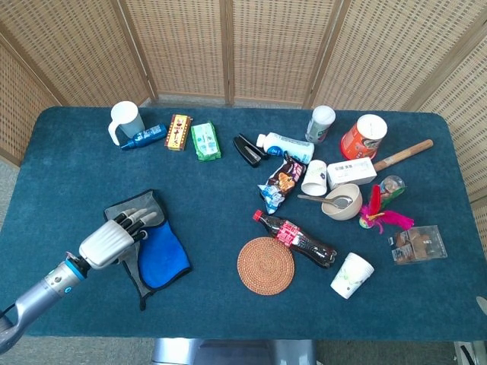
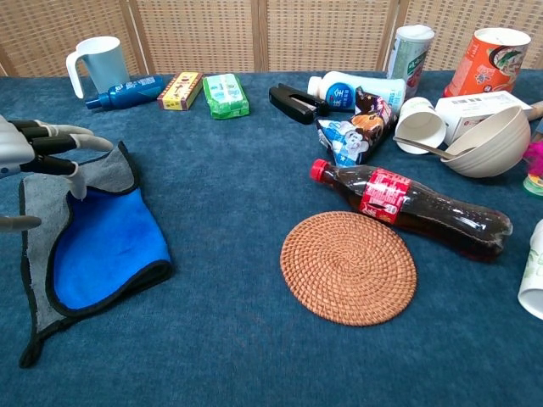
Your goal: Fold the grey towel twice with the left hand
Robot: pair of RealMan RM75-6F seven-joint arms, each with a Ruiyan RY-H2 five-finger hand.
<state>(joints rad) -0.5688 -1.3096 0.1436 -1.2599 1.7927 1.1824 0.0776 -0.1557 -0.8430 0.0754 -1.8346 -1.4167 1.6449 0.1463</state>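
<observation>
- Folding looked half done: grey towel [image 1: 149,243] lay w/ blue side [image 2: 106,246] turned up, grey edge showing around it, near table's front-left.
- Left hand [image 1: 114,237] hovered over towel's left part, fingers [image 2: 64,144] spread & extended, gripping nothing visible; fingertips reached twd the far grey corner [image 2: 110,174].
- Best bet, imo: pinch that far corner firmly, lift low, carry it across to the opposite edge, keep layers aligned.
- Right hand wasn't in either view.
</observation>
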